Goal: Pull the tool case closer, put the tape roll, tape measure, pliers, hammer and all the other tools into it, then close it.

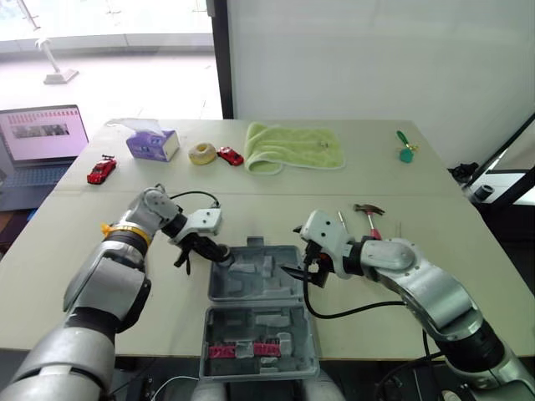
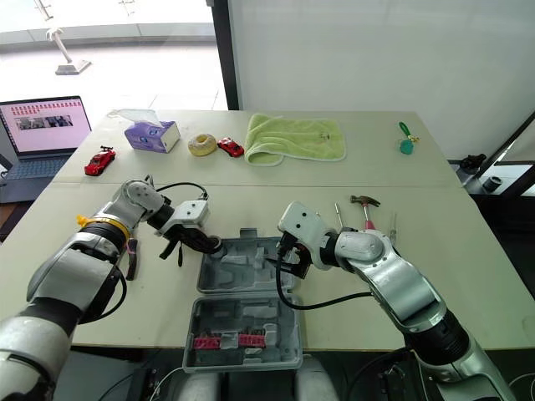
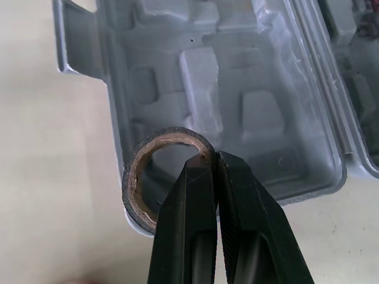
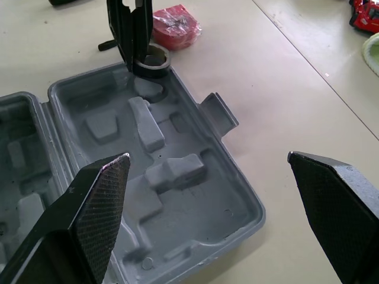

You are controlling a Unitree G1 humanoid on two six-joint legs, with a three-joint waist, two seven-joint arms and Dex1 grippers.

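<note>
At the far left edge a laptop (image 1: 42,138) sits open, and on the worktop (image 1: 276,196) near it are a red toy car (image 1: 101,170) and a tissue box (image 1: 153,144). Pliers (image 2: 132,257) lie flat just beside the left forearm.

The left tool (image 3: 207,161) has its fingers pressed together on the wall of the tape roll (image 3: 131,195), one finger inside the ring and one outside. The roll hangs at the far left corner of the tool case (image 1: 259,284), overlapping the rim there. Whether it touches the plastic I cannot tell. A red item (image 4: 174,26) that I cannot identify lies on the worktop just beyond that corner.

The case lies open and flat at the near edge, both moulded halves up, its handle on the far side.

The right tool (image 4: 208,157) is spread wide and holds nothing. It hovers over the right side of the case's far half, well apart from the roll.

The hammer (image 1: 371,219) lies to the right, beyond the right forearm. A green towel (image 1: 294,147) lies far back.
</note>
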